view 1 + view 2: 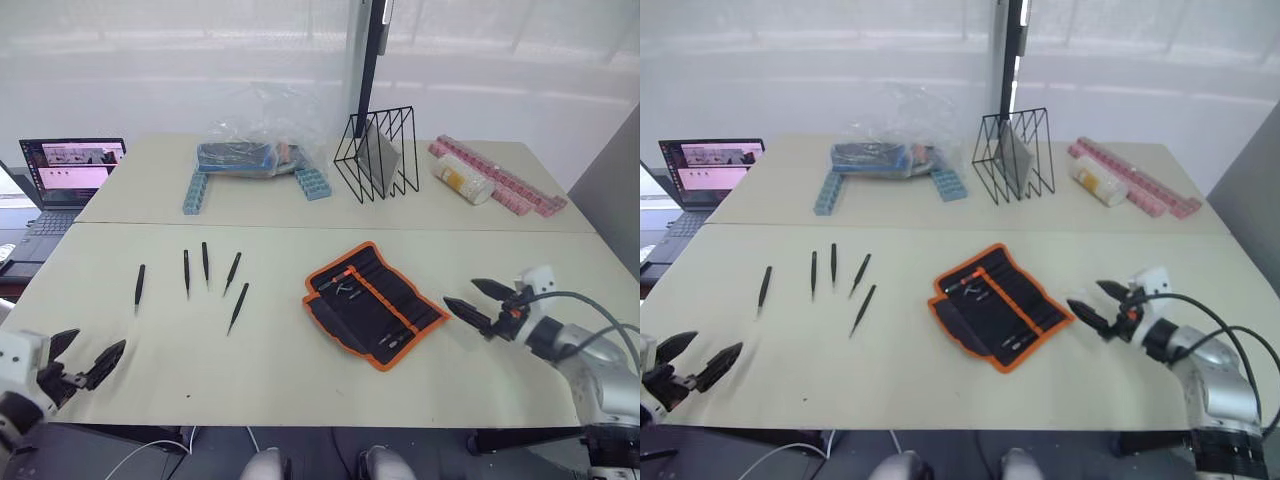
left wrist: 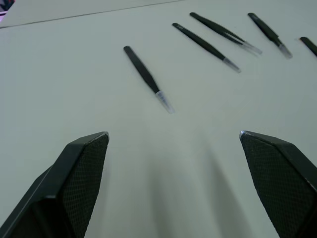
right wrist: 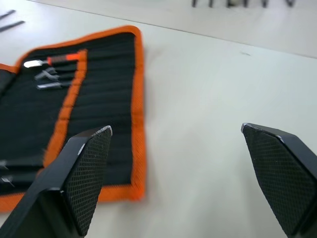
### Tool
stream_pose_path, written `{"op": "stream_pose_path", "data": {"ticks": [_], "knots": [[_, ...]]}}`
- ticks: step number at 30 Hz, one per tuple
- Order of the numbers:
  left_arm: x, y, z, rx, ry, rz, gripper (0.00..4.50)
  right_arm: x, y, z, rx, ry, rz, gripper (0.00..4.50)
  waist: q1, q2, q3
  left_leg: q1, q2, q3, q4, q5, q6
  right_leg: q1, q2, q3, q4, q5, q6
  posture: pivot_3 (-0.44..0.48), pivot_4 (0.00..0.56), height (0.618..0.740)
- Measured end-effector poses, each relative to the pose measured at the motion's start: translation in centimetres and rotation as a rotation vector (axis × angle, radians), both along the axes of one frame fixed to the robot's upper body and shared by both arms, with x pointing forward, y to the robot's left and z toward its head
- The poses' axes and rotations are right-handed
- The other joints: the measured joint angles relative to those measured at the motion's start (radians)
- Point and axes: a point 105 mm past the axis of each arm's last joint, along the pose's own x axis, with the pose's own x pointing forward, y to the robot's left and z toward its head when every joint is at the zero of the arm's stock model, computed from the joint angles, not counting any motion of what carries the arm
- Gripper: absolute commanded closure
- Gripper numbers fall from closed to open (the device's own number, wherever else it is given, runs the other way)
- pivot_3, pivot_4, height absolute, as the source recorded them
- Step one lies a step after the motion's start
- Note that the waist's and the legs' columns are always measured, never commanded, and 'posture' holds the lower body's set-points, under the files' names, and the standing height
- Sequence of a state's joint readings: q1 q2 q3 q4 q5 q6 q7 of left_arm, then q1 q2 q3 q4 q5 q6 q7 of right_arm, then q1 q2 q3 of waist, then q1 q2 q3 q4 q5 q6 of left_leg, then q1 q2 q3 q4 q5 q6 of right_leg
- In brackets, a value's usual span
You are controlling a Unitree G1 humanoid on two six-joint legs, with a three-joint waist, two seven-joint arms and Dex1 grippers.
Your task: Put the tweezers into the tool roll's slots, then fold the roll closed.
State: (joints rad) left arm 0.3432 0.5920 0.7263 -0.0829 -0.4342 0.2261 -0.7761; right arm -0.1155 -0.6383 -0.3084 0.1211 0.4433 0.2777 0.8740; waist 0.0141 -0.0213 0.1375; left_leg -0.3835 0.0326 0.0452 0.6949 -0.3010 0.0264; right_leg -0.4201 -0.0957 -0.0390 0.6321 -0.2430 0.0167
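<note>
Both grippers, left gripper [image 1: 85, 362] and right gripper [image 1: 480, 301], hover fingers apart and empty; you have five tweezers [image 2: 147, 78] just ahead of the left fingers, thin, stiff, likely slippery, so pinch mid-shaft, while the floppy tool roll [image 1: 372, 302] lies open just beyond the right fingers.
</note>
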Motion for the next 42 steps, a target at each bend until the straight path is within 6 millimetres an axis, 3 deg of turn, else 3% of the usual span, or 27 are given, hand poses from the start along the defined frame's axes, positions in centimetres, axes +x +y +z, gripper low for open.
{"op": "stream_pose_path", "data": {"ticks": [4,8,18,22,27,31,34,39,42], "knots": [[-1.2,0.1,-0.9,-0.008,0.005,0.048,0.00,-2.0,-1.5,-1.2,-0.020,0.029,-0.069,0.05,-0.002,0.000,0.000,0.000,0.000,0.000,0.000,0.000,0.000,0.000,0.000,0.001,0.000,0.000,0.000,0.000,0.150,0.725],[-1.8,0.2,-1.5,-0.020,0.006,0.075,0.00,-2.9,-1.6,-1.3,-0.037,0.022,-0.092,0.05,-0.005,0.000,0.000,0.002,0.001,0.001,0.000,0.000,0.000,0.000,0.001,0.001,0.000,0.001,-0.001,0.000,0.150,0.725],[-2.2,1.9,-2.5,-0.029,0.012,0.107,0.00,-3.2,-0.9,-0.8,-0.053,-0.037,-0.127,0.05,-0.003,0.000,0.000,0.003,0.001,0.003,0.000,0.000,0.000,0.001,0.002,0.002,0.000,0.001,-0.001,0.000,0.150,0.725],[-1.9,2.3,-2.7,-0.055,0.003,0.118,0.00,-2.4,1.0,0.4,-0.065,-0.072,-0.042,0.05,-0.004,0.000,0.000,0.004,0.001,0.004,0.000,0.000,0.000,0.001,0.002,0.002,0.002,0.001,-0.001,0.000,0.150,0.725],[-0.6,2.0,-2.7,-0.088,-0.044,0.161,0.00,-1.3,4.6,3.0,-0.094,-0.094,0.196,0.05,-0.005,0.000,0.000,0.004,0.001,0.003,0.000,0.000,0.000,0.001,0.003,0.002,0.002,0.001,-0.001,0.000,0.150,0.725],[0.8,1.7,-3.0,-0.129,-0.049,0.246,0.00,-1.1,7.0,3.6,-0.096,-0.067,0.365,0.05,0.000,-0.001,-0.001,0.003,0.001,0.002,0.001,0.000,0.000,0.001,0.002,0.002,0.001,0.001,0.000,0.000,0.150,0.725],[2.5,1.0,-3.1,-0.153,-0.043,0.302,0.00,-0.9,7.9,3.6,-0.104,-0.042,0.450,0.05,0.002,-0.001,-0.001,0.003,0.000,0.002,0.002,0.000,0.000,0.001,0.001,0.002,0.002,0.002,0.000,0.000,0.150,0.725],[6.4,-0.7,-1.1,-0.148,-0.083,0.318,0.00,-0.5,8.8,4.3,-0.120,-0.035,0.556,0.05,-0.001,-0.001,-0.001,0.002,0.000,0.002,0.002,0.000,-0.001,0.001,0.001,0.002,0.002,0.003,0.001,0.000,0.150,0.725],[8.0,-1.5,-1.0,-0.128,-0.063,0.311,0.00,-0.5,9.1,3.9,-0.124,-0.014,0.590,0.05,-0.002,-0.002,-0.001,0.002,0.000,0.003,0.002,0.000,-0.001,0.000,0.002,0.002,0.001,0.003,0.001,0.000,0.150,0.725]]}}
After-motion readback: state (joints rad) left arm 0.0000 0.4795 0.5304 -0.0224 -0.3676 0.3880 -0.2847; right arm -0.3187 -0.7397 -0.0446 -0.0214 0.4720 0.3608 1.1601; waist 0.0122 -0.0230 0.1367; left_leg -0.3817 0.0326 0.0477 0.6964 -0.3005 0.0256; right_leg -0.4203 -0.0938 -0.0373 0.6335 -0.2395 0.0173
